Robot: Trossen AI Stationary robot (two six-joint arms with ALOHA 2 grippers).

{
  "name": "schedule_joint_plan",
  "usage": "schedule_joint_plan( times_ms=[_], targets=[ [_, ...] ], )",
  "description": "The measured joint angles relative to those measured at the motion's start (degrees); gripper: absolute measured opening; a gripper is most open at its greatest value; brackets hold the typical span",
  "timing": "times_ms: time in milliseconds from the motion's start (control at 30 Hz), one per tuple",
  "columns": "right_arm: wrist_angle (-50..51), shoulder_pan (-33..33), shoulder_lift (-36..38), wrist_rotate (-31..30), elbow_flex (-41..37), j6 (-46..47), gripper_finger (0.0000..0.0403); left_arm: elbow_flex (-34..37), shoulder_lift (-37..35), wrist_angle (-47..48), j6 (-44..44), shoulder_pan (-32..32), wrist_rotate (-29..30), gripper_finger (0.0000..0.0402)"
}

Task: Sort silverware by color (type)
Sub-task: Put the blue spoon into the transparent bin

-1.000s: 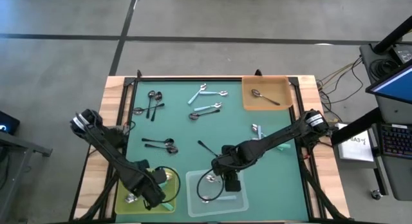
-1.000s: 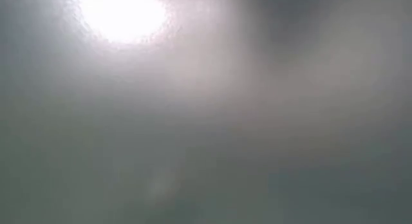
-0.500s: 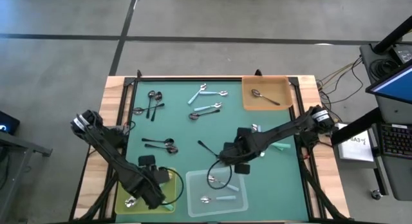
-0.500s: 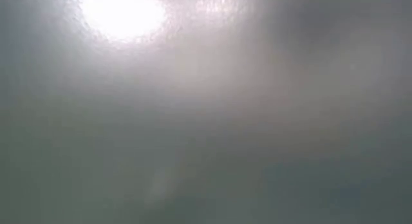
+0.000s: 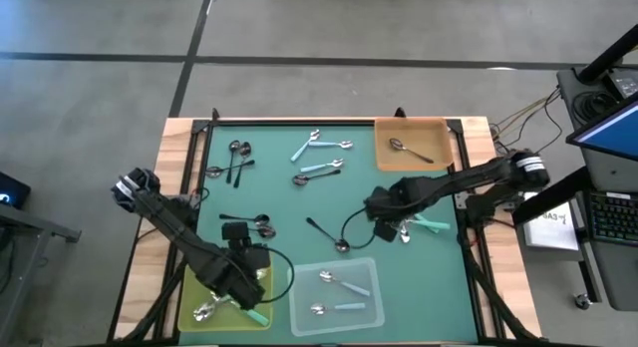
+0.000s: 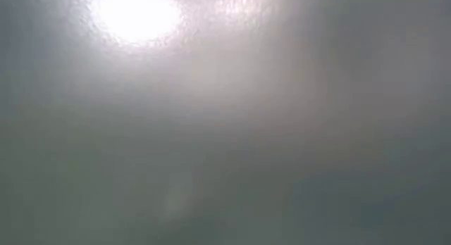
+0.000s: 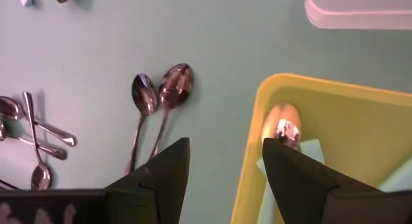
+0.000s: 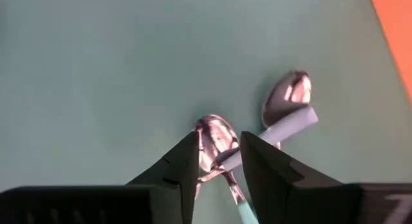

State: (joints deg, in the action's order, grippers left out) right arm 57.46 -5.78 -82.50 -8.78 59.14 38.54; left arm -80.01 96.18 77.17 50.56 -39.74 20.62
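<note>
Small spoons with silver bowls lie scattered on the green table. My right gripper (image 5: 391, 225) (image 8: 217, 169) is open and low over three spoons (image 5: 411, 226) near the table's right side. Its fingers stand on either side of a teal-handled spoon's bowl (image 8: 214, 141), and a light-blue-handled spoon (image 8: 288, 114) lies across that one. Whether they touch, I cannot tell. My left gripper (image 5: 242, 253) (image 7: 225, 169) is open over the yellow tray's far rim (image 7: 254, 130), beside two black-handled spoons (image 7: 161, 92) (image 5: 257, 224). The low view shows only glare.
The clear tray (image 5: 371, 305) holds two light blue spoons and the yellow tray (image 5: 199, 287) holds teal ones. In the orange tray (image 5: 439, 148) lies one black spoon. More spoons lie near the far edge (image 5: 321, 156) and far left (image 5: 234, 158); one black spoon (image 5: 325, 233) lies mid-table.
My right gripper has left the clear tray and moved toward the table's far right, down to the three spoons there. Two light blue spoons now show in the clear tray. My left gripper has moved from over the yellow tray toward its far rim.
</note>
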Motion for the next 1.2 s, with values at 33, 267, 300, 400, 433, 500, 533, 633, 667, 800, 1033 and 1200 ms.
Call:
schedule_joint_plan(
  times_ms=[33, 267, 300, 400, 433, 500, 533, 633, 667, 800, 1033, 1200],
  targets=[
    [-1.12, 0.68, 1.12, 0.09, -1.98, 1.8, 0.0113, 0.06, -0.12, 0.02, -0.6, 0.54, 0.02, 0.0181],
    [-7.01, 3.94, 5.0, -0.45, -12.04, 13.69, 0.0147, 0.2, -1.45, 1.33, -6.21, 3.54, 2.68, 0.0181],
    [-7.73, 4.11, 5.14, -0.43, -12.89, 14.47, 0.015, 0.29, -1.75, 1.32, -7.04, 3.99, 2.81, 0.0181],
    [-9.06, 4.37, 5.16, -0.44, -14.4, 16.06, 0.0156, 0.99, -2.64, 1.46, -8.96, 5.18, 3.05, 0.0181],
    [-9.01, 4.43, 5.05, -0.83, -14.59, 16.52, 0.0157, 1.18, -2.86, 1.39, -9.57, 5.46, 3.1, 0.0181],
    [-9.0, 4.44, 4.71, -2.13, -14.7, 17.1, 0.0157, 1.64, -3.35, 1.37, -10.69, 5.87, 3.85, 0.0181],
    [-9.24, 4.45, 4.46, -2.62, -14.7, 17.16, 0.0156, 1.74, -3.55, 1.43, -11.2, 6.05, 4.22, 0.0181],
    [-10.83, 4.59, 3.88, -3.29, -14.7, 17.14, 0.0152, 1.8, -3.76, 1.59, -12.39, 6.57, 4.65, 0.0181],
    [-11.07, 4.69, 3.7, -3.29, -14.7, 17.04, 0.015, 1.82, -3.76, 1.94, -12.72, 6.72, 4.97, 0.0181],
    [-11.43, 4.69, 2.72, -3.42, -15.04, 17.0, 0.0141, 2.04, -4.06, 2.17, -14.12, 7.02, 5.9, 0.0181],
    [-13.97, 4.69, 1.5, -3.92, -18.75, 18.59, 0.0137, 2.97, -4.59, 2.25, -15.3, 7.45, 5.95, 0.0181],
    [-16.48, 4.65, 1.7, -4.52, -20.45, 19.09, 0.0135, 3.13, -4.59, 2.2, -15.58, 7.69, 5.95, 0.0181]
  ],
)
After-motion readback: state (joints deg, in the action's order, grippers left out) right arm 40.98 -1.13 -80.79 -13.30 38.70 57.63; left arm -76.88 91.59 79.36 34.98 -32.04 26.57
